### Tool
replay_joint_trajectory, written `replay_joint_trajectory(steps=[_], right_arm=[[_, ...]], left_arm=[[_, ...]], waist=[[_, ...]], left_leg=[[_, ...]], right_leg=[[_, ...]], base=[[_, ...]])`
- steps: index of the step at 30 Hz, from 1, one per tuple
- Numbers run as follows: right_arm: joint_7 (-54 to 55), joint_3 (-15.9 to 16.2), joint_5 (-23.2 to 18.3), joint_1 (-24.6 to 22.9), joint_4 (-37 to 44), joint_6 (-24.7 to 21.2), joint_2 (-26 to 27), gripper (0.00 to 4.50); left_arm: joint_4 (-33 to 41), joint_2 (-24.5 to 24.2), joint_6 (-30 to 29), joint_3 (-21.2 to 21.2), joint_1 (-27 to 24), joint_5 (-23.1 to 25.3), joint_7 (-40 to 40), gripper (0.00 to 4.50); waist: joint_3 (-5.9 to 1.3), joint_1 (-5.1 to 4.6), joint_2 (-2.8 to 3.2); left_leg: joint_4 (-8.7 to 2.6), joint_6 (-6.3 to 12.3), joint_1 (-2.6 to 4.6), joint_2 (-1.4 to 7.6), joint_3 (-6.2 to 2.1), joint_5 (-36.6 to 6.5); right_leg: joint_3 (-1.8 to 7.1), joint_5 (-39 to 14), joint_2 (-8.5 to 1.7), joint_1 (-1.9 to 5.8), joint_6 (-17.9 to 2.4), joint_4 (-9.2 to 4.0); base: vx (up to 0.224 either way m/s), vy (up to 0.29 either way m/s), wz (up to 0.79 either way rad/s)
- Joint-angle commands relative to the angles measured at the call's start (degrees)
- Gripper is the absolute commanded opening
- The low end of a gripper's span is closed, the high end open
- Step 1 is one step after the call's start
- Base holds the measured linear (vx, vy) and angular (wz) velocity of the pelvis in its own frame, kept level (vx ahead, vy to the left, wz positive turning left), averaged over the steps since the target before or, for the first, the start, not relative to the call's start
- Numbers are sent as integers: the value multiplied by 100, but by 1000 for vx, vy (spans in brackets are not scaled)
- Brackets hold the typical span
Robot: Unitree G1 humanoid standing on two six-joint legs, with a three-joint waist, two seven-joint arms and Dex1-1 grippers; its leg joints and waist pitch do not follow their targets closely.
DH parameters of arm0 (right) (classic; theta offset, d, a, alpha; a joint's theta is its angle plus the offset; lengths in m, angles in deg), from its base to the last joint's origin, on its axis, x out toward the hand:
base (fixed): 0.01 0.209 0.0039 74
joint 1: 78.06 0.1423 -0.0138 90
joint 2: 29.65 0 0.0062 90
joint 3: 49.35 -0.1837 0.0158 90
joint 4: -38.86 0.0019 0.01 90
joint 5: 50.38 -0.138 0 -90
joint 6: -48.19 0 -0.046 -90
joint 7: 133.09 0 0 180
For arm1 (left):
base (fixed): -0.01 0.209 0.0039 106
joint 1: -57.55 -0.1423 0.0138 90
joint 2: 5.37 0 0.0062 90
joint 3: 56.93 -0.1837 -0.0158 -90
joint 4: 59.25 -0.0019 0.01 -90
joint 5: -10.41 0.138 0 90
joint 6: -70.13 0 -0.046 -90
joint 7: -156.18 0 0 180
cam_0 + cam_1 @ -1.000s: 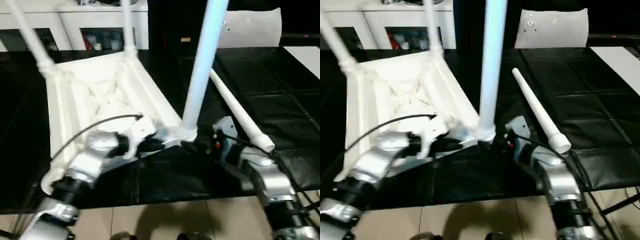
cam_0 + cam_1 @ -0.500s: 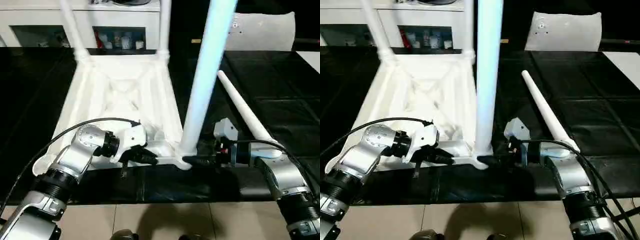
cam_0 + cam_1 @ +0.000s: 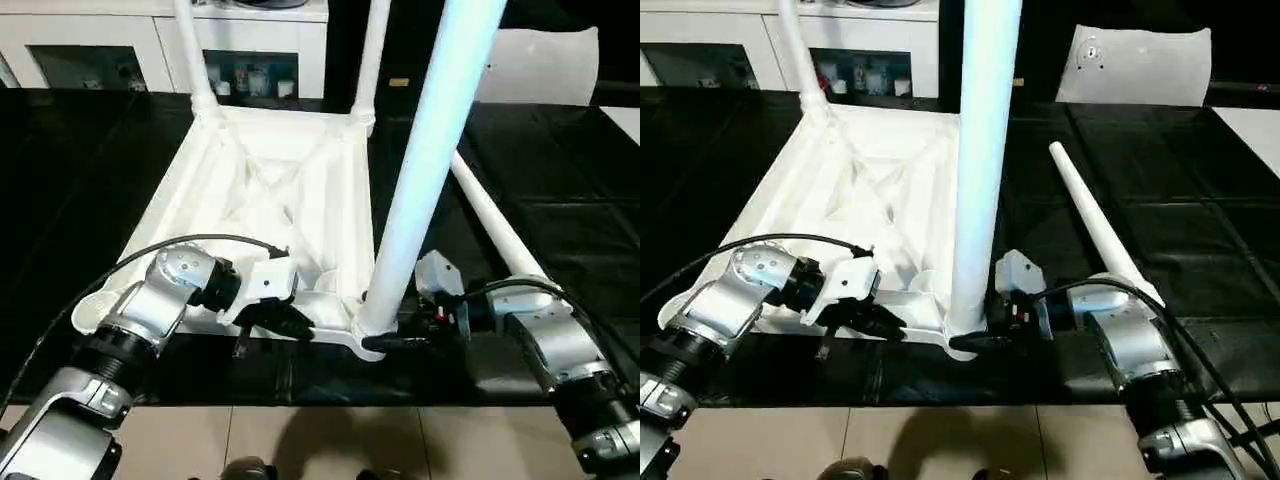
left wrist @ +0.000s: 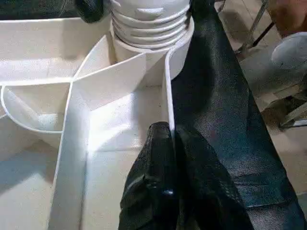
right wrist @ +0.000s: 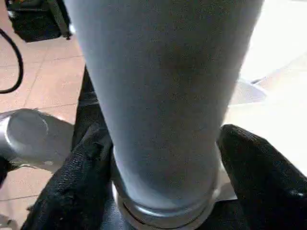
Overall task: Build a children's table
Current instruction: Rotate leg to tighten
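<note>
Left gripper [image 4: 170,158] jaws pinched on the tabletop [image 3: 270,190] rim; right gripper [image 5: 165,158] jaws straddle the upright leg [image 3: 425,170]

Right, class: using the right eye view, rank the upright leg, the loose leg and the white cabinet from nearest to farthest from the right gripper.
1. Upright leg, between the right gripper's fingers.
2. Loose leg, lying behind it, toward the robot's right.
3. White cabinet, far back left.

Your upturned table top [image 3: 270,200] lies ahead on the black mat [image 3: 560,200], with the loose leg [image 3: 1095,225] to its right.
</note>
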Motion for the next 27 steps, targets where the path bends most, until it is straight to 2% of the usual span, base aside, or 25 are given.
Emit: replay_joint_trajectory(steps=[1,6,13,14,15,16,17,18,19,20,21,22,23,24,26,27], right_arm=[[-126,59,-39,89,-16,-18,-53,304],[-235,89,-67,91,-32,-127,-48,277],[-210,98,-233,-54,133,-433,41,273],[-16,35,-340,-143,247,-641,154,272],[-16,35,-340,-143,247,-641,154,272],[407,-49,-392,-286,399,-843,376,272],[407,-49,-392,-286,399,-843,376,272],[870,-92,-314,-393,465,-851,612,272],[1409,-106,-173,-457,469,-927,885,272],[1760,-112,-79,-494,467,-991,1060,272],[2121,-132,6,-510,423,-997,1264,272],[2252,-141,37,-513,402,-996,1339,272],[2741,-212,63,-479,303,-1086,1669,272],[3033,-251,109,-447,225,-1113,1846,272],[3759,-412,152,-311,8,-1232,2344,272],[3759,-412,152,-311,8,-1232,2344,272]], left_arm=[[7,28,146,-260,25,97,339,0],[-23,14,148,-259,25,65,359,0],[74,11,-18,-172,-77,-44,307,0],[151,49,-184,-96,-127,-83,148,0],[151,49,-184,-96,-127,-83,147,0],[278,188,-473,45,-178,-107,-259,0],[278,188,-473,45,-178,-107,-259,0],[412,392,-836,217,-223,-188,-684,0],[564,618,-1161,359,-272,-237,-1115,0],[662,763,-1361,446,-304,-262,-1389,0],[753,923,-1531,517,-334,-257,-1688,0],[785,981,-1587,540,-345,-250,-1796,0],[886,1250,-1821,652,-394,-291,-2214,0],[950,1407,-1965,721,-422,-318,-2446,0],[1153,1841,-2388,909,-482,-357,-3064,0],[1153,1841,-2388,909,-482,-357,-3064,0]], waist=[[-403,-47,-47],[-398,-44,-45],[-384,-38,-25],[-382,-30,6],[-378,-32,-10],[-380,-40,9],[-356,-49,-3],[-350,-49,15],[-342,-69,6],[-295,-98,9],[-268,-155,-5],[-256,-173,-3],[-243,-228,-8],[-247,-309,20],[-277,-416,16],[-280,-476,18]], left_leg=[[-395,512,36,556,-210,-286],[-397,492,42,553,-208,-324],[-404,481,41,561,-212,-356],[-405,468,44,560,-218,-382],[-413,447,43,575,-220,-402],[-416,421,43,581,-220,-418],[-432,386,46,585,-225,-501],[-435,311,64,567,-223,-661],[-442,256,59,566,-223,-701],[-471,135,60,568,-250,-894],[-481,19,85,536,-269,-1168],[-476,-25,112,519,-278,-1291],[-482,-38,85,477,-307,-1362],[-507,-88,74,516,-323,-1465],[-503,-114,86,513,-346,-1580],[-508,-61,47,502,-358,-1534]], right_leg=[[435,-974,-682,281,-1181,-326],[435,-1087,-684,280,-1153,-340],[436,-1029,-679,275,-1182,-340],[434,-1048,-685,272,-1187,-341],[440,-1048,-693,274,-1186,-348],[443,-1026,-690,275,-1215,-335],[439,-1129,-687,264,-1198,-365],[441,-1420,-703,262,-1152,-405],[447,-1521,-705,264,-1122,-417],[436,-1963,-715,240,-1041,-474],[411,-2665,-733,238,-854,-568],[402,-2995,-737,219,-755,-613],[386,-3348,-744,256,-563,-650],[369,-3338,-723,248,-512,-661],[359,-3154,-713,242,-557,-658],[362,-2970,-707,260,-626,-642]], base=[[0,0,0],[0,0,0],[0,0,0],[0,0,0],[0,0,0],[0,0,0],[0,0,0],[0,0,0],[0,0,0],[0,0,0],[-58,-1,-3],[-58,-1,-3],[0,0,0],[0,0,0],[0,0,0],[0,0,0]])
